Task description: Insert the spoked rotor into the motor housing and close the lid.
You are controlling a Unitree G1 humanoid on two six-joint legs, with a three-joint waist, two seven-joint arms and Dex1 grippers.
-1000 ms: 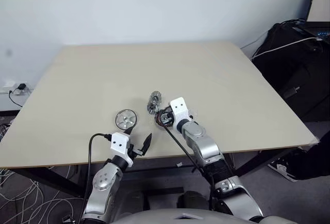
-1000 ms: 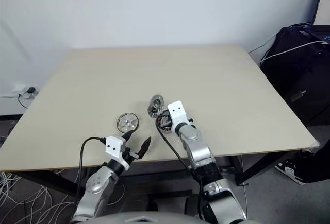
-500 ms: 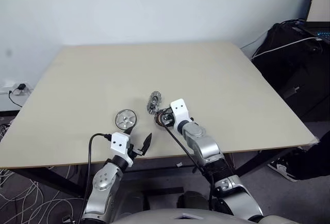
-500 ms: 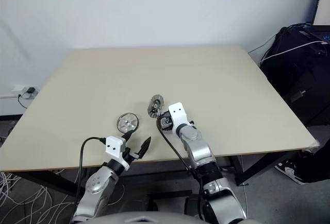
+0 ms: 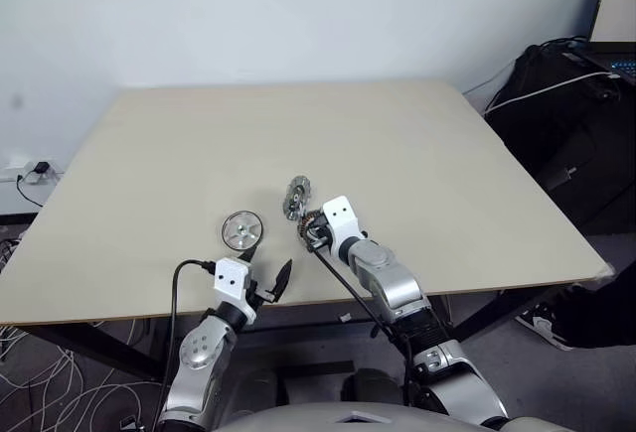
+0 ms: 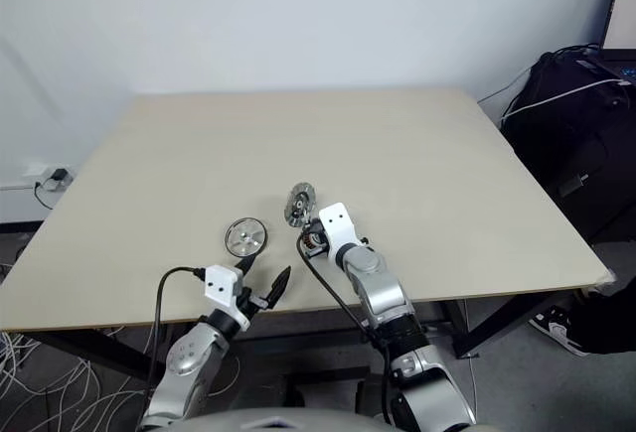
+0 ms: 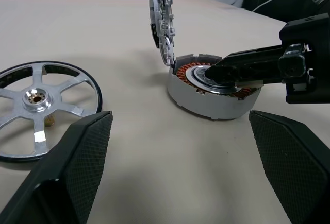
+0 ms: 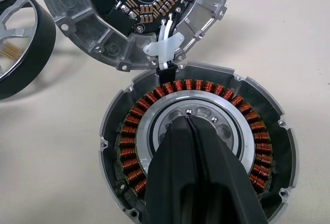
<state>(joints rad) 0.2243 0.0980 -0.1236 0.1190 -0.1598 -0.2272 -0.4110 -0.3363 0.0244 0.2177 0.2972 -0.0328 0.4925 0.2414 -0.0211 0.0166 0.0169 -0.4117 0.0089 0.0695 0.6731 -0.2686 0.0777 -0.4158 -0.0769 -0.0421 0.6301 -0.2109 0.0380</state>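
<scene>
The spoked rotor (image 5: 242, 228), a flat silver disc with a dark rim, lies on the table (image 5: 417, 144) to the left of the motor housing (image 8: 252, 131). The housing's copper winding ring circles a silver centre. Its lid (image 5: 297, 197) stands upright at the far rim, hinged open, circuit side showing (image 8: 134, 18). My right gripper (image 8: 188, 121) is shut, its tips resting on the housing's silver centre, also seen side-on (image 7: 209, 73). My left gripper (image 5: 265, 265) is open near the front table edge, with nothing between its fingers (image 7: 67, 172), just short of the rotor.
Black bags (image 5: 571, 114) with a white cable and a laptop (image 5: 614, 15) stand beyond the table's right side. A wall socket and cables (image 5: 35, 171) sit at the left. The front table edge runs just behind my left gripper.
My right gripper has tipped slightly downward and edged a little left over the housing. The left gripper, rotor and lid have not moved.
</scene>
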